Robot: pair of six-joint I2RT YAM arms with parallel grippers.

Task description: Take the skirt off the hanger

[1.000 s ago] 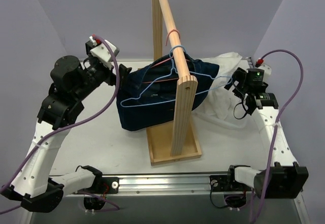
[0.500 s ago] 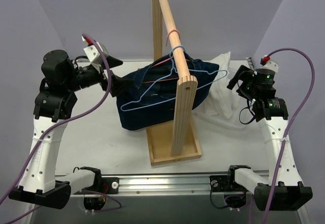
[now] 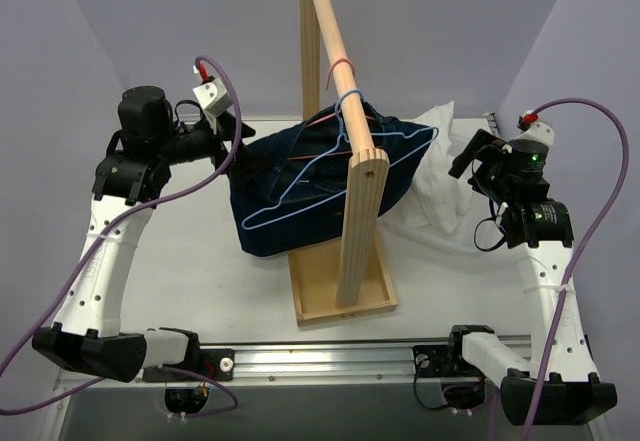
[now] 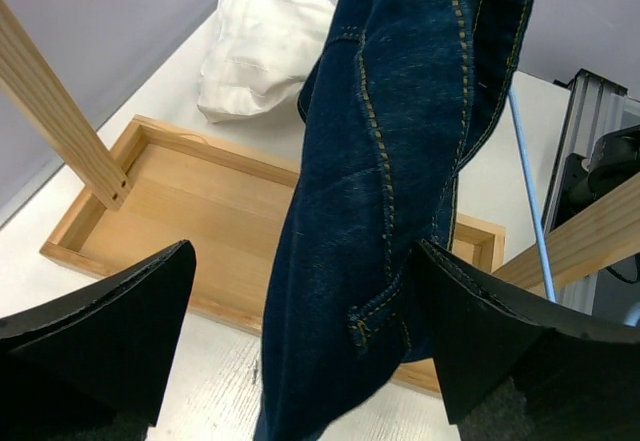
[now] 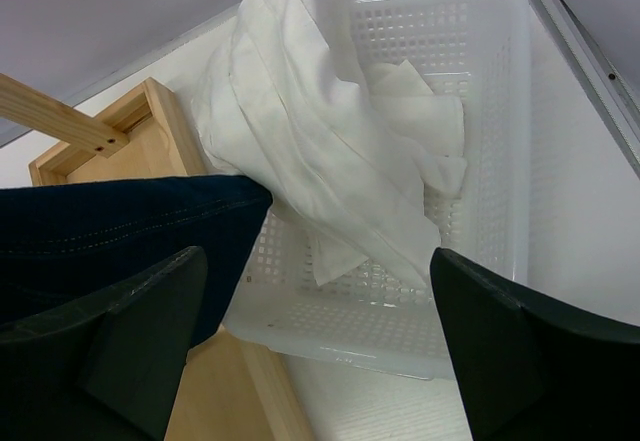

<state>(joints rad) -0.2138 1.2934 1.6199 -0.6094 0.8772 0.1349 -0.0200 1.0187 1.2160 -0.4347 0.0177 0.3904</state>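
Note:
A dark blue denim skirt [image 3: 290,161] hangs on a light blue wire hanger [image 3: 347,101] hooked over the wooden rod [image 3: 330,31]. My left gripper [image 3: 232,156] is at the skirt's left edge. In the left wrist view the skirt [image 4: 390,161] drops between its wide-open fingers [image 4: 110,331] without being pinched, and the hanger wire [image 4: 527,186] shows to the right. My right gripper [image 3: 468,156] hovers open, right of the skirt's right end. In the right wrist view that gripper [image 5: 318,256] has nothing between its fingers, and the skirt [image 5: 120,221] lies to its left.
The wooden rack's post [image 3: 360,231] stands in a shallow wooden tray base [image 3: 320,286] in front of the skirt. A white perforated basket [image 5: 490,111] holding crumpled white cloth [image 5: 320,111] sits at the right, below my right gripper.
My left arm has lowered and swung its gripper to the skirt's left edge. My right arm has lifted and drawn back to the right. The hanger has tilted slightly.

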